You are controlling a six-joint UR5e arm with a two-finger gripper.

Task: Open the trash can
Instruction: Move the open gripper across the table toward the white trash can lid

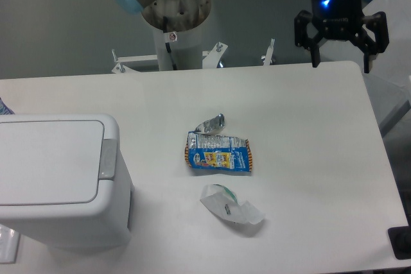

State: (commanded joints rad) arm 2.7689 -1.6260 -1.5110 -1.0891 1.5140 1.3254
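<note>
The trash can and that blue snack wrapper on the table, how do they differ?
The trash can is a big, boxy, plain white bin; the blue snack wrapper is far smaller, flat, crumpled and colourfully printed. The trash can stands upright at the table's left side with its lid shut; the wrapper lies torn open near the middle. Both rest on the table, away from the gripper.

A robotics lab or test room. A plain white table (308,126) stands before a bare grey wall (58,17). A robot arm's metal base column (174,11) is bolted behind the table on a bracket. Staged props lie on the tabletop: a white trash can (61,181) and crumpled snack wrappers (218,153).
</note>
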